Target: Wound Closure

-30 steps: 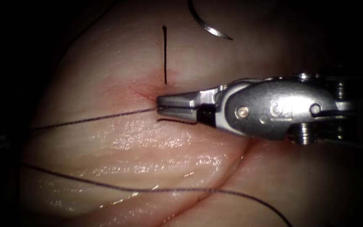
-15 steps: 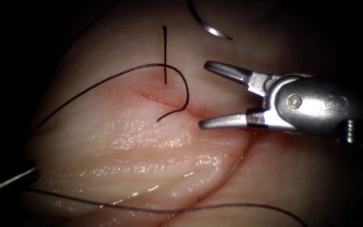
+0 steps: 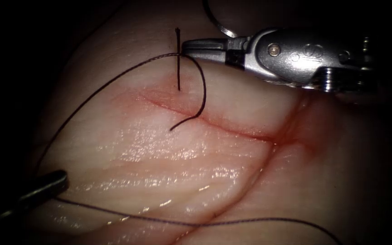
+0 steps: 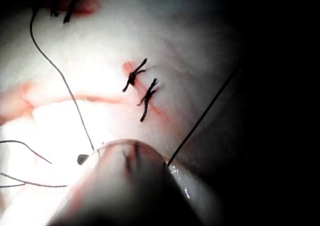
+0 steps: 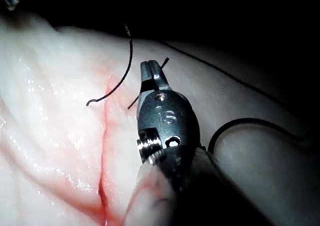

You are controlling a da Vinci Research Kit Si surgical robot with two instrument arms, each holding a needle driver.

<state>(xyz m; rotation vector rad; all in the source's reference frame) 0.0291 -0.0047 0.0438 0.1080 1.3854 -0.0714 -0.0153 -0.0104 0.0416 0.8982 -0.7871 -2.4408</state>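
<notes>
the right tool [image 3: 189, 46] has its jaws pressed together on nothing, the thread [image 3: 159, 58] passing free near the tips just beside the short upright thread end [image 3: 178, 59] that stands out of the tissue [image 3: 159, 149]. from there one strand runs away from the tips in a long arc toward the left tool [image 3: 41, 188]; another curls down from the tips, crosses the cut [image 3: 232, 129] and ends loose on the tissue below them. half a second ago these jaws were spread wide lower down beside the cut and held nothing; a second ago they were closed on the thread at the cut.

the needle [image 3: 216, 22] lies free just behind the right tool's jaws, out of the tissue, held by neither tool. red fluid [image 3: 291, 136] marks the cut below the tool's wrist.

the left tool is a dark tip at the far end of the arc, with another strand passing just beside it; i cannot tell how its jaws stand or whether it holds anything.

in the right wrist view the loose thread hangs clear to the left of the right tool's empty tips.
</notes>
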